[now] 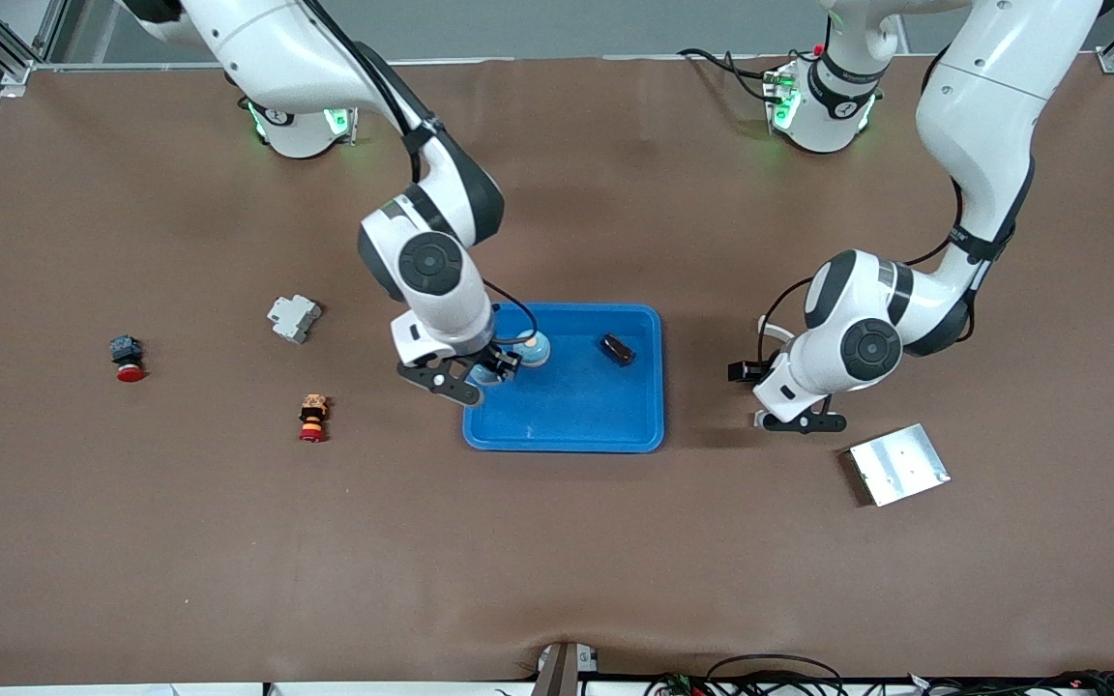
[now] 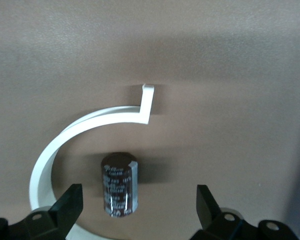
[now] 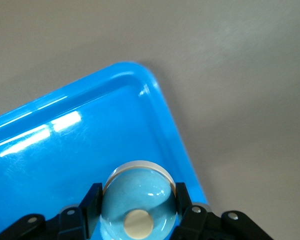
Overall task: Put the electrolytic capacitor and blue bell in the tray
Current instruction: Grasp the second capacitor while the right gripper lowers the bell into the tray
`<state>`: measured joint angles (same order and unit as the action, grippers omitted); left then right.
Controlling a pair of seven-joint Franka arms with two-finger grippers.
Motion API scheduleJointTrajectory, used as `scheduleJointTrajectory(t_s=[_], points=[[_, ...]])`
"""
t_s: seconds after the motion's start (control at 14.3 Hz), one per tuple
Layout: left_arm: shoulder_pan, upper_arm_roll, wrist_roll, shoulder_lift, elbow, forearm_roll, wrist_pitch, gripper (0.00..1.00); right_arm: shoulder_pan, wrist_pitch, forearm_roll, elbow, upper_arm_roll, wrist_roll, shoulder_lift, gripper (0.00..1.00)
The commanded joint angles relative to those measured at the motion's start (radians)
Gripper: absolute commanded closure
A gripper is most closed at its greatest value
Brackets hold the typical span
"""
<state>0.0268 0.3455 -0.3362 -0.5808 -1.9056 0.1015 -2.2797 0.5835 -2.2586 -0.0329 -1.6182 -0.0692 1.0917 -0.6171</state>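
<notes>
The bright blue tray [image 1: 605, 430] lies mid-table. My right gripper [image 1: 491, 373] is shut on the blue bell [image 1: 532, 348], a pale blue dome with a cream button [image 3: 138, 200], low over the tray's corner [image 3: 140, 85] toward the right arm's end. A dark brown cylinder [image 1: 617, 349] lies in the tray. In the left wrist view an electrolytic capacitor [image 2: 119, 185] with printed lettering lies on the brown table inside a white curved strip [image 2: 65, 137]. My left gripper [image 2: 138, 220] is open over it, beside the tray [image 1: 802, 421]. It touches nothing.
A flat silver plate [image 1: 898, 464] lies beside my left gripper, nearer the front camera. Toward the right arm's end lie a grey block [image 1: 294, 317], a red-capped black button [image 1: 128, 358] and an orange-and-red button [image 1: 313, 418].
</notes>
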Motion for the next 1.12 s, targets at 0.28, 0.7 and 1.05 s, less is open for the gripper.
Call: scheduleJointTrajectory(t_s=[0.28,0.7,1.05], points=[[0.005,-0.005,-0.018,-0.04,0.002,0.024,-0.047,0.0,0.044,0.013,-0.073,0.175,0.016,0.128,-0.168,1.0],[0.008,-0.005,-0.018,-0.043,0.002,0.024,-0.047,0.23,0.076,0.008,-0.116,0.233,0.019,0.237,-0.237,1.0],[0.01,-0.005,-0.02,-0.042,0.002,0.024,-0.046,0.66,0.088,0.008,-0.153,0.262,0.02,0.292,-0.266,1.0]])
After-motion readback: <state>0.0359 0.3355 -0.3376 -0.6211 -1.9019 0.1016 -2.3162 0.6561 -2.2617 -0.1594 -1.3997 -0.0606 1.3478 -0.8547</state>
